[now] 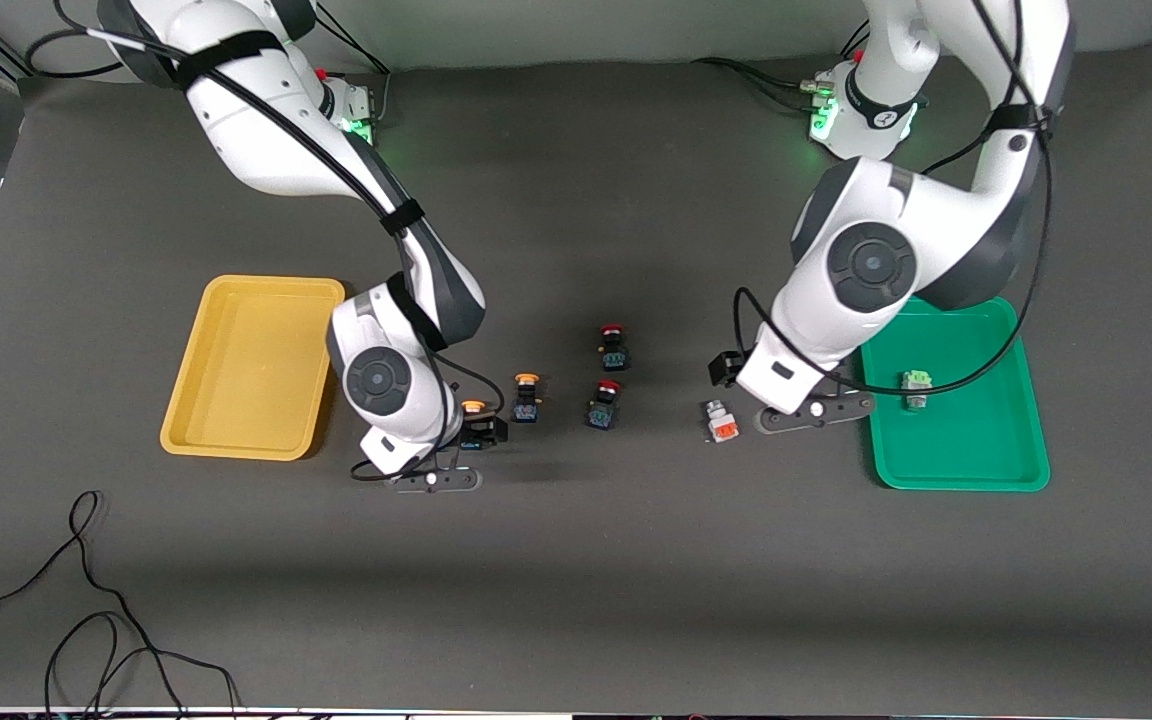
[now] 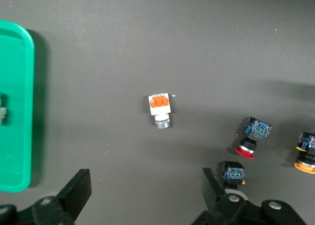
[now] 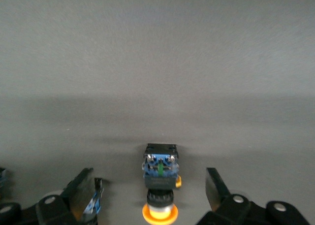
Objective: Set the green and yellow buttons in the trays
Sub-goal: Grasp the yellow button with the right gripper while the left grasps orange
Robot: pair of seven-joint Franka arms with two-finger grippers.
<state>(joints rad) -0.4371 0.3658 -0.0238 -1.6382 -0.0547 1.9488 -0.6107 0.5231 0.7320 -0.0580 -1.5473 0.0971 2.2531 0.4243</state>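
A yellow-capped button lies on the mat below the open fingers of my right gripper, not gripped; it also shows in the right wrist view with my right gripper above it. A second yellow-capped button lies beside it, toward the table's middle. The white-grey button with the green part lies in the green tray. The yellow tray holds nothing. My left gripper is open and empty, high over the mat beside the green tray.
Two red-capped black switches lie mid-table. A white-grey switch with an orange part lies beside my left gripper and shows in the left wrist view. Black cables trail over the mat's front corner.
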